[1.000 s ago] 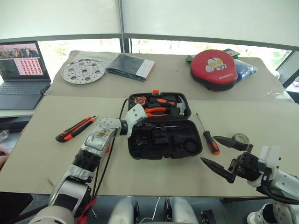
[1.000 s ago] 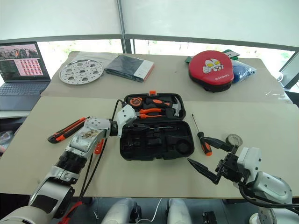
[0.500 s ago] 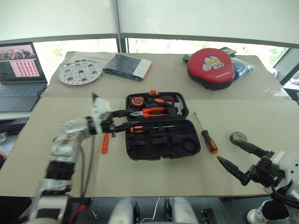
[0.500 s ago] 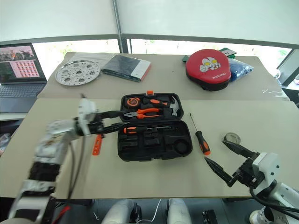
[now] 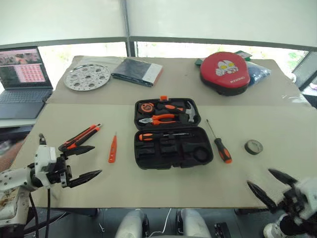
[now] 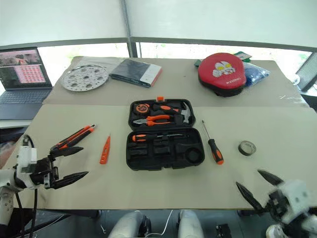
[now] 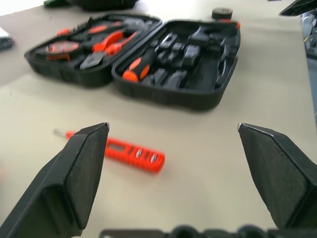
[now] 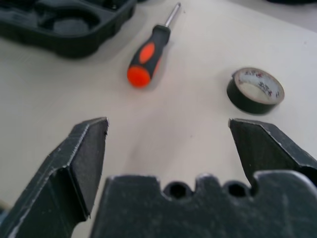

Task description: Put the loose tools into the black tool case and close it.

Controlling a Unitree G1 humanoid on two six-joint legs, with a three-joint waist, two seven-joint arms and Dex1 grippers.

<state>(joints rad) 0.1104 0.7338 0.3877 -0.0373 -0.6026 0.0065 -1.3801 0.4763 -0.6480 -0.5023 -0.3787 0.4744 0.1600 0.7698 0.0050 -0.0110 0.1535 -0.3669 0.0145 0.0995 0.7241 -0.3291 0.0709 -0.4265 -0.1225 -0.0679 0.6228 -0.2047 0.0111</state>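
Black tool case (image 5: 172, 134) lies open mid-counter, one screwdriver (image 5: 161, 135) already seated. At its 9 o'clock: tester pen (image 5: 112, 148), utility knife (image 5: 79, 137). At 3 o'clock: second screwdriver (image 5: 220, 144), tape roll (image 5: 253, 147). Left gripper (image 5: 79, 162) and right gripper (image 5: 271, 185) hover empty at the near edge, fingers spread, likely ready to pick.

Even daylight enters through the windows (image 5: 99, 49) beyond the far edge of the table (image 5: 277, 139), washing them out. Shadows are soft and faint. The right pincer (image 5: 271, 184) smears with motion blur; wrist views are soft in the distance.
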